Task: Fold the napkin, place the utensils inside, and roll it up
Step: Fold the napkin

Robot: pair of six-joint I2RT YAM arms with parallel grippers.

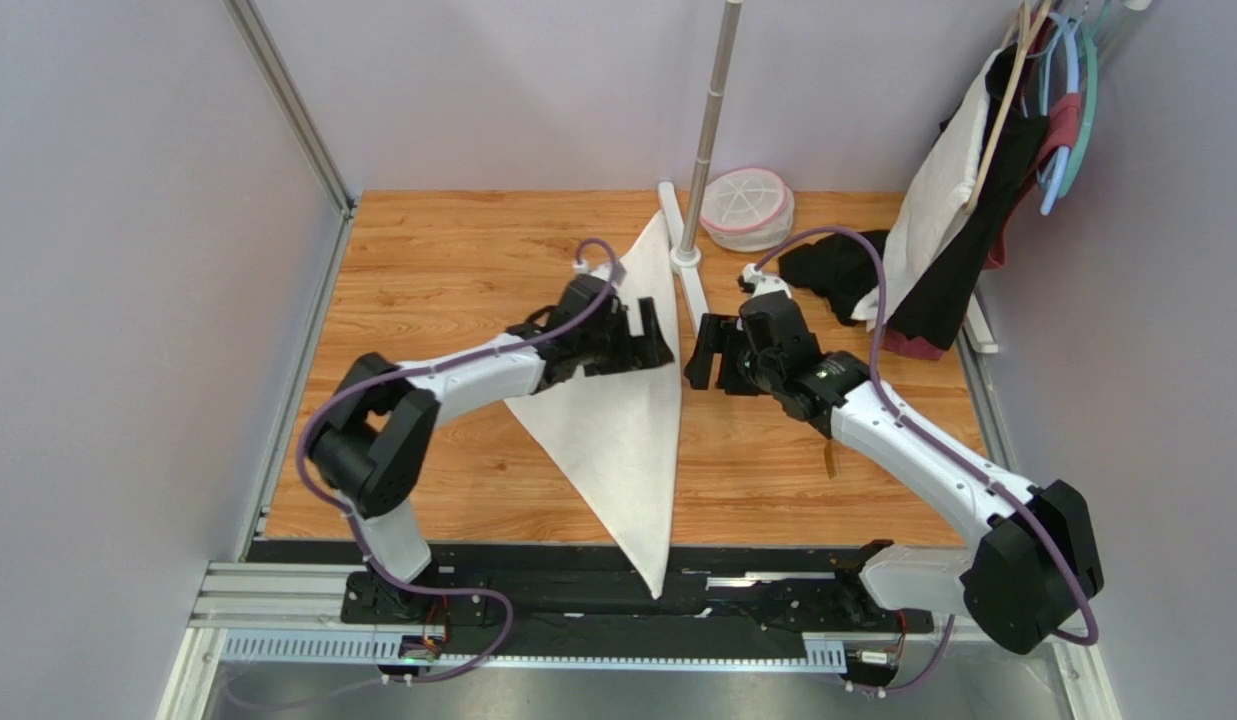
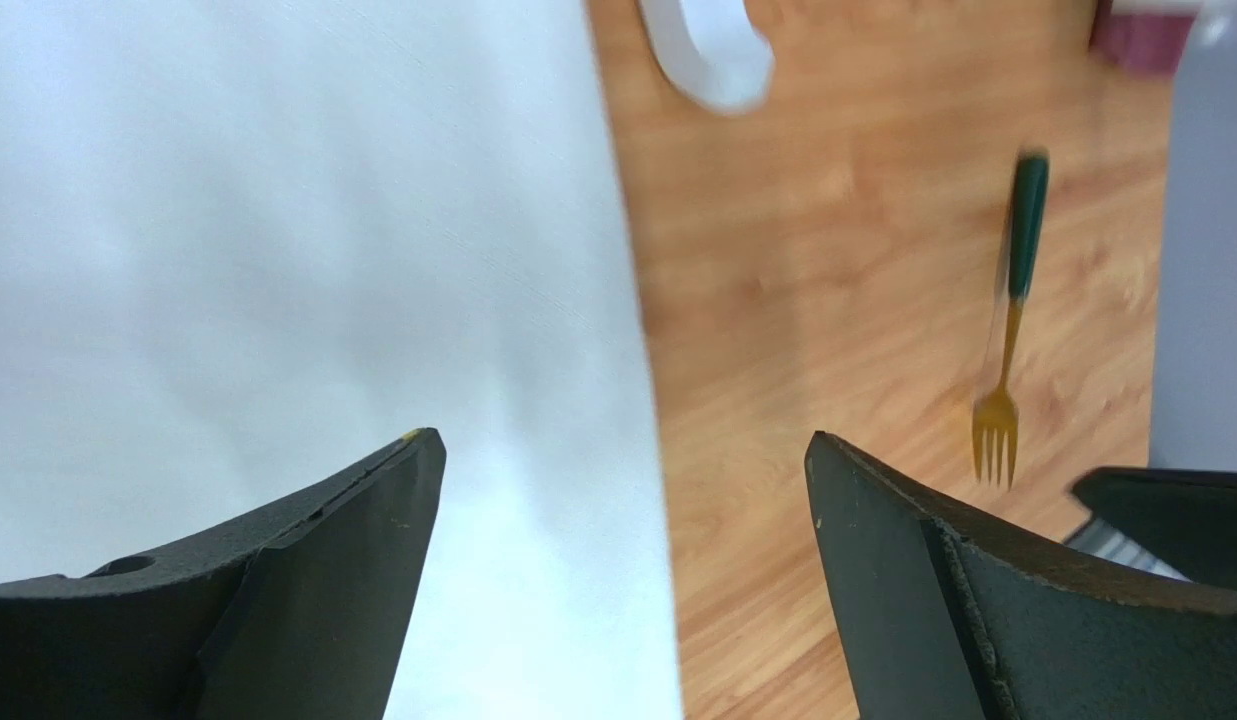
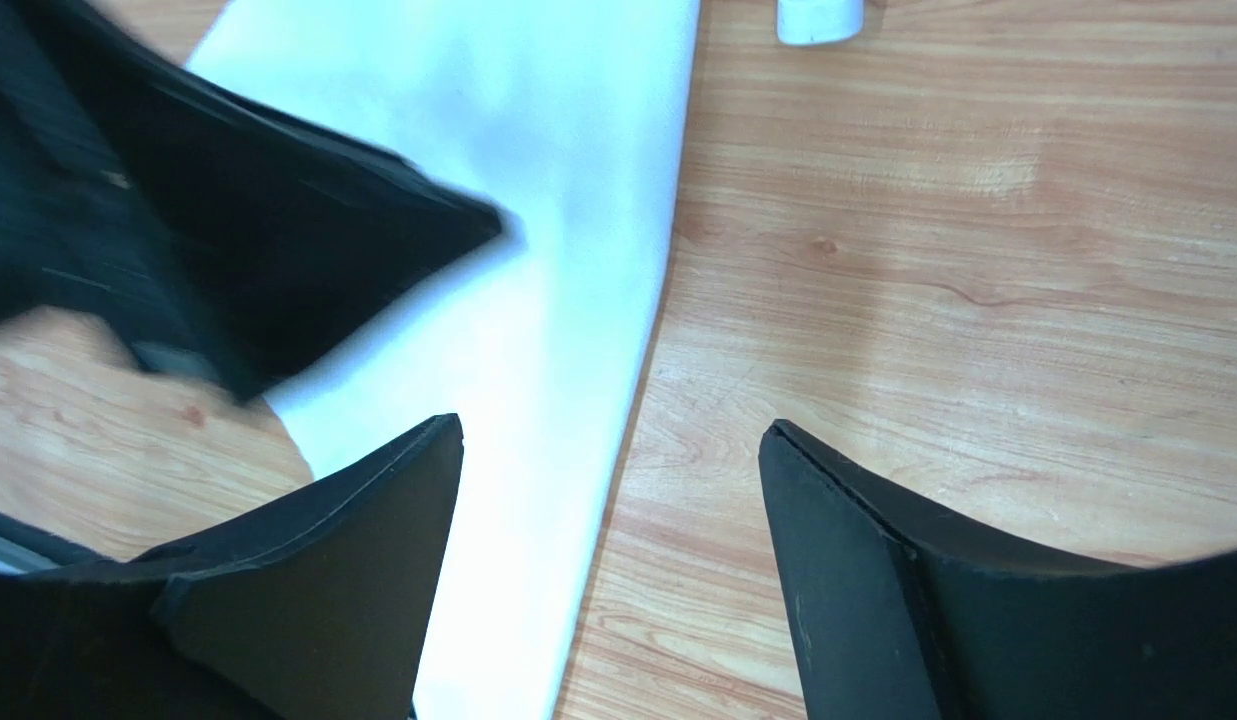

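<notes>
You see the napkin (image 2: 279, 270) lying under your left gripper (image 2: 624, 510), jaws wide apart. The fork (image 2: 1012, 315) lies apart on the table (image 2: 820, 300), tines nearest you.

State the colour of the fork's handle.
Dark green; the fork shows best in the left wrist view.

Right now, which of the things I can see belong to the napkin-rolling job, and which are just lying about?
For the job: cream-white cloth napkin, folded into a triangle; slim fork with dark handle and gold tines.
Lying about: round pink-and-white dish; crumpled black cloth; clothes on hangers; pale upright pole.
</notes>
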